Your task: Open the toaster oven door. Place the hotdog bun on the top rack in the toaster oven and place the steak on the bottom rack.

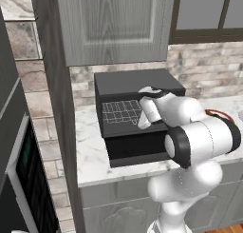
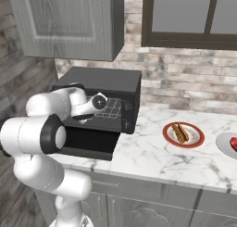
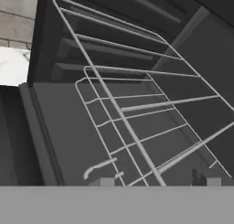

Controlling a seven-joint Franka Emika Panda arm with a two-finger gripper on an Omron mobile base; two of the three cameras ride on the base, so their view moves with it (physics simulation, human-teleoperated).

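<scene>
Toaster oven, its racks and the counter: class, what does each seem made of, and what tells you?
Toaster oven: probably matte black painted metal, no shine. Top rack: thin silvery wire, likely steel. Counter: white polished stone, marble-like grey veins.

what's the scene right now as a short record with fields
oven door: toaster oven door folded down, open
oven: toaster oven on the counter, by the wall
racks: top rack and bottom rack both bare
tool: at the oven mouth, over the racks, holding nothing
bun: hotdog bun on a red-rimmed plate, right of the oven
steak: steak on another plate at the far right edge
</scene>
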